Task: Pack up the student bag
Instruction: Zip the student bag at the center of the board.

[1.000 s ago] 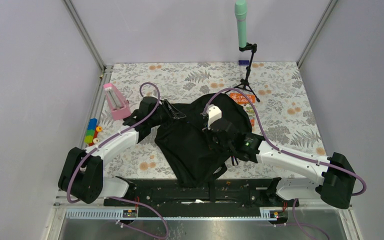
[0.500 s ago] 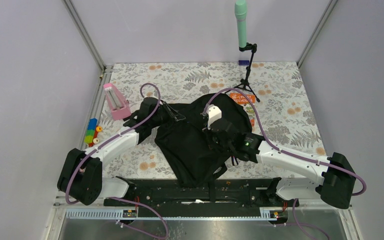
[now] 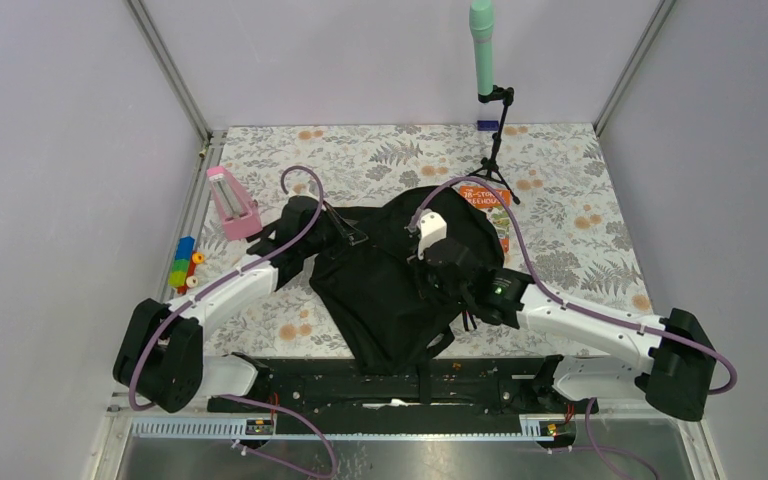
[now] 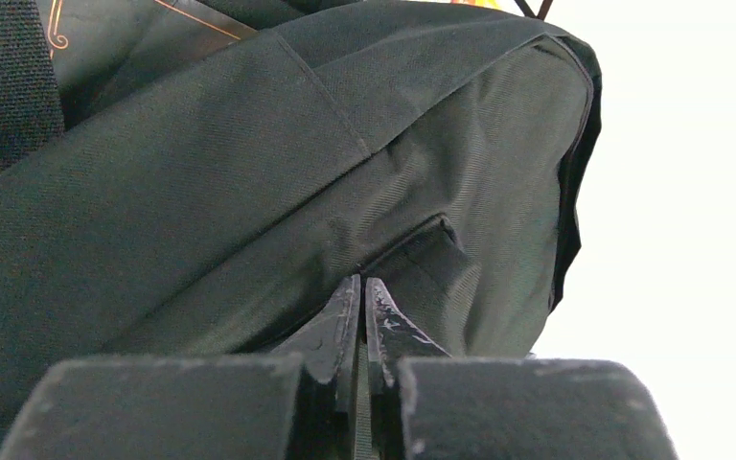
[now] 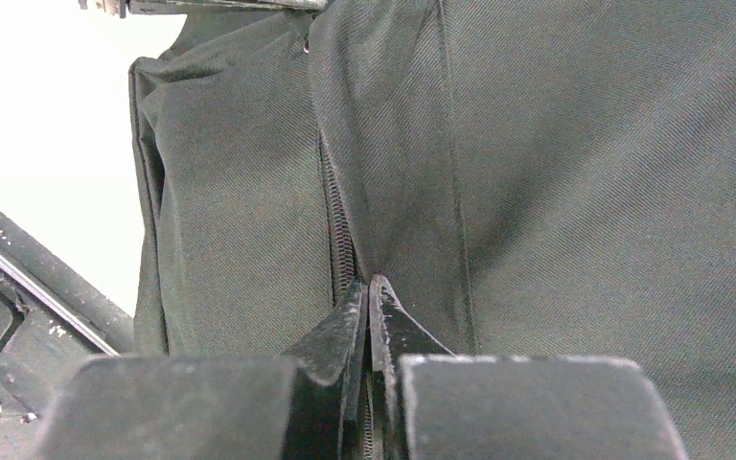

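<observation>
The student bag (image 3: 390, 290) is a large black fabric backpack lying on the floral mat in the top view. It fills the left wrist view (image 4: 249, 172) and the right wrist view (image 5: 556, 172). My left gripper (image 3: 338, 228) is at the bag's upper left corner. Its jaws (image 4: 360, 284) are shut on a thin strip of the bag's fabric by a seam. My right gripper (image 3: 424, 262) is over the bag's middle. Its jaws (image 5: 366, 284) are shut on the fabric edge along the bag's zipper (image 5: 341, 230).
A pink stand (image 3: 230, 202) and coloured blocks (image 3: 186, 263) sit at the left. An orange book (image 3: 490, 197) lies partly under the bag's far right corner. A black tripod (image 3: 496, 160) holding a green tube (image 3: 482, 35) stands at the back.
The left gripper has closed on the bag; the right gripper stays shut on it. The left wrist has stayed in place at the bag's corner. The right wrist has stayed in place too.
</observation>
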`<move>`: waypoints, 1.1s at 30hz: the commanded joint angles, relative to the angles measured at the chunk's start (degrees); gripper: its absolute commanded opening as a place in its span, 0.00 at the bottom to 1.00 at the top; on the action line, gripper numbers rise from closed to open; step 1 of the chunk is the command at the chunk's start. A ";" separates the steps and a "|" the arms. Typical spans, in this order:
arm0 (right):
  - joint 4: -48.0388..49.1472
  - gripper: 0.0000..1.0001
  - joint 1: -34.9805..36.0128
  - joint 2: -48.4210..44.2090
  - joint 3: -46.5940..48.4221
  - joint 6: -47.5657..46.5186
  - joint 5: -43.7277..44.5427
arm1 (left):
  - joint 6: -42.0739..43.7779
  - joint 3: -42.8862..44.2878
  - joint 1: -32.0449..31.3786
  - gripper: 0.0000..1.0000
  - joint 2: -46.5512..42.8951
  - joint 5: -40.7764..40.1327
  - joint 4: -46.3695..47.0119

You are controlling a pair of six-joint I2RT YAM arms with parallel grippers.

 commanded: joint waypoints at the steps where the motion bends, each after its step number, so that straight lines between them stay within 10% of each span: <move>1: 6.15 0.00 -0.03 -6.53 -1.61 0.95 0.88 | 4.61 1.83 0.40 0.00 1.76 -5.52 0.62; 27: 9.55 0.00 -0.03 -8.81 -2.86 -2.53 -4.32 | 17.74 8.56 3.53 0.00 6.31 -2.22 1.41; 30: 4.65 0.01 -0.03 -7.23 0.70 -4.64 -5.10 | 22.21 10.83 3.39 0.25 4.77 -1.32 -2.66; 33: -0.94 0.36 -0.03 -7.18 3.05 -3.61 -1.92 | 26.91 10.97 2.61 0.68 0.88 1.29 -3.10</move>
